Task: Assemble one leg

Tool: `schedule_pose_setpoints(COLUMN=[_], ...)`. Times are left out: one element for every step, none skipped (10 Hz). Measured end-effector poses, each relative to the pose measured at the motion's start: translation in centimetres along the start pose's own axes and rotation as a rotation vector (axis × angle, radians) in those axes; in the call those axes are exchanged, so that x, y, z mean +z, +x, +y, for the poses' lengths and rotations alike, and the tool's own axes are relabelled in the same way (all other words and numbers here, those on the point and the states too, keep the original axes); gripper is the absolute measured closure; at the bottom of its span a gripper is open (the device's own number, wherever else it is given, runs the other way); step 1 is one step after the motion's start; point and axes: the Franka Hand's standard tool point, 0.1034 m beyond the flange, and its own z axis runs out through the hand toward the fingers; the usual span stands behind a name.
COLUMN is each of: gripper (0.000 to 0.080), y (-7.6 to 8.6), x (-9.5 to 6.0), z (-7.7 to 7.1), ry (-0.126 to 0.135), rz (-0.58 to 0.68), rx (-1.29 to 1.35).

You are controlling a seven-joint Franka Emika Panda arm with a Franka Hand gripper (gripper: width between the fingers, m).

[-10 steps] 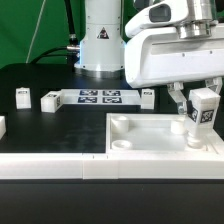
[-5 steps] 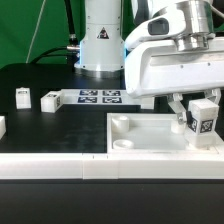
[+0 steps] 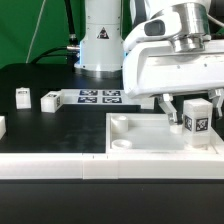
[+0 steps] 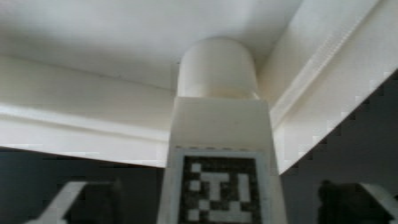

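Since a second ago: gripper (image 3: 193,113) and leg (image 3: 197,124) lower, and shifted slightly toward the exterior view's left; the arm's white housing fills more of the upper corner.

Items, from the exterior view's left to its right:

1. Black table (image 3: 40,135). Carries everything below.
2. White block (image 3: 2,126) at the picture's edge, cut off by it.
3. Two white blocks (image 3: 22,96) (image 3: 50,100), lying flat, near each other but apart, each with a dark tag on its top face.
4. Marker board (image 3: 100,97). Flat on the table in front of the robot base (image 3: 100,35), with several tags face up.
5. White recessed panel (image 3: 140,150). Lies flat in the foreground, raised rim all round, with a round socket in its near corner.
6. Gripper. Points down over the panel's far right part, jaws parted wider than a second ago, releasing the leg.
7. Leg. Upright between the jaws, tag facing the exterior camera, over the panel's recess near its right end. Whether its lower end touches the panel cannot be told.

Wrist view: leg (image 4: 217,120) runs up the middle of the frame, tag (image 4: 217,190) toward the camera, rounded end aimed at an inner corner of the panel (image 4: 107,60); fingers (image 4: 349,200) blurred on either side.
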Motion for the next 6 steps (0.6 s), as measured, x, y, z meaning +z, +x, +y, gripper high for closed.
schedule_pose_setpoints(gripper=[0.0182,0.0159,0.0159,0.0151,0.0151,0.015], y=[0.0,-0.01,-0.01,-0.01,-0.01,-0.01], x=[0.0,0.01,0.01,0.01,0.01,0.01], z=[0.0,0.0,0.0,0.0,0.0,0.0], ry=[0.0,0.0,0.0,0.0,0.0,0.0], rz=[0.0,0.0,0.0,0.0,0.0,0.0], rx=[0.0,0.0,0.0,0.0,0.0,0.0])
